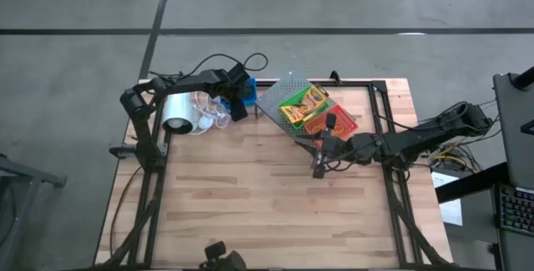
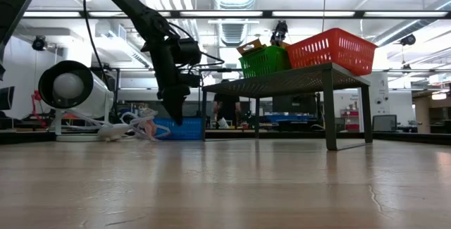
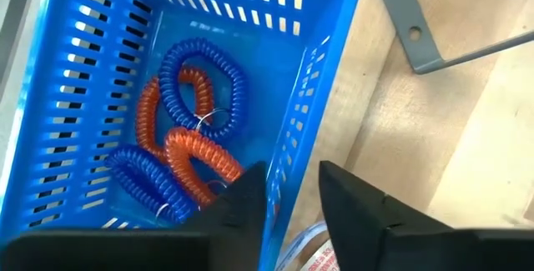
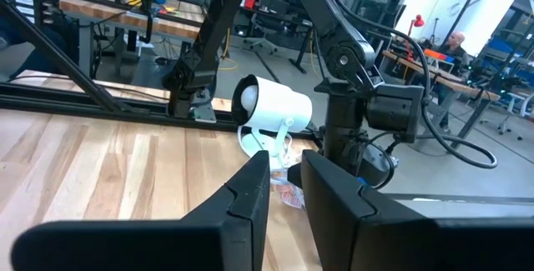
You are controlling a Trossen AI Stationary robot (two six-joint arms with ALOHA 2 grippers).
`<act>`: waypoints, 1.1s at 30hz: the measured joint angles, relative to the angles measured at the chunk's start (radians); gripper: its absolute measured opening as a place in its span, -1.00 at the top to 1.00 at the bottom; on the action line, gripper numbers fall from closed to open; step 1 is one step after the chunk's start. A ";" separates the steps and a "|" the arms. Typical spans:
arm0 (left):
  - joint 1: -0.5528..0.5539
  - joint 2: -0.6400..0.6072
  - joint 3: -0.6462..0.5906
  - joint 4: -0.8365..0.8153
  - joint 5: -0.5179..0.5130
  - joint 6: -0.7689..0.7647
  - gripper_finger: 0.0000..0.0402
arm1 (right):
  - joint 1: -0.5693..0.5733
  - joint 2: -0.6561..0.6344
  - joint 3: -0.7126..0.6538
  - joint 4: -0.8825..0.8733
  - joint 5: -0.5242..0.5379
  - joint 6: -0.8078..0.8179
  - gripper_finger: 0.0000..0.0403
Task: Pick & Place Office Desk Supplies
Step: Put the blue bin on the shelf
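A blue bin (image 3: pixel 100 96) stands on the table's far left. Blue and red-orange coiled ring bands (image 3: pixel 188 138) lie on its floor. My left gripper (image 3: pixel 292 186) reaches down over the bin (image 1: pixel 247 90) and is closing on one wall. Right of it, a green bin (image 2: pixel 264 61) holding a yellow-and-green crayon box (image 1: pixel 302 104) and a red-orange bin (image 2: pixel 335 49) stand on the grey rack (image 2: pixel 282 82). My right gripper (image 4: pixel 284 179) hovers level above the table just in front of the rack (image 1: pixel 288 83). It is open by a narrow gap, with nothing between its fingers. My left gripper has the blue bin's side wall (image 3: pixel 288 158), the one facing the table's near edge, between its fingers. One finger (image 3: pixel 246 200) is inside the bin and the other (image 3: pixel 350 200) outside. The fingers come steeply from above. The bin stands upright on the table.
A white lamp (image 1: pixel 178 111) with white cord and clear wrapping (image 1: pixel 210 114) lies just left of the blue bin. The rack's leg (image 3: pixel 417 37) stands close beside the bin. Bare wood (image 1: pixel 250 196) covers the table's near half. A dark frame (image 1: pixel 392 179) borders the table.
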 joint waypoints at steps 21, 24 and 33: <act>0.000 -0.001 0.003 0.001 0.044 -0.016 0.92 | 0.000 0.000 0.000 0.000 0.000 0.000 0.66; 0.000 -0.003 0.009 0.001 0.044 -0.015 0.94 | 0.000 0.000 0.000 0.000 0.000 0.000 0.66; 0.000 -0.009 0.067 -0.021 0.028 0.044 0.95 | 0.000 0.000 0.000 0.000 0.000 0.000 0.66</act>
